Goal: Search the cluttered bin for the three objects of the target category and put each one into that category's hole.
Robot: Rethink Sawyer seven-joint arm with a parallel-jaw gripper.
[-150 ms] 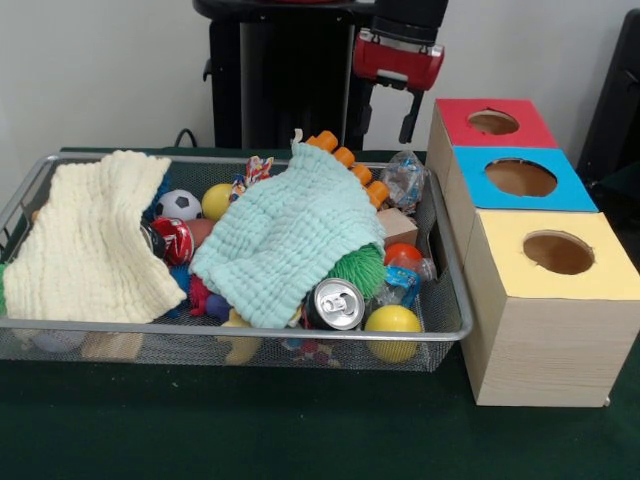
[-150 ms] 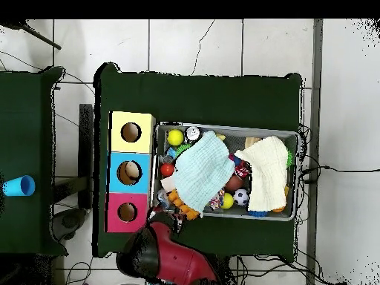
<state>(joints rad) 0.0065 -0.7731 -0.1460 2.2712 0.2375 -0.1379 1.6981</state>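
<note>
The gripper (image 1: 390, 108) hung above the bin's (image 1: 452, 290) far right corner, its jaws wide open, while two cloths (image 1: 285, 235) hid much of the clutter, so a blind grab risked snagging fabric instead of a ball (image 1: 393, 322) near the front.

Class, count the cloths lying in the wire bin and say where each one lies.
2. The pale yellow cloth drapes over the bin's left end in the front view; the mint green cloth covers the toys in the middle. More may be buried under the clutter.
</note>
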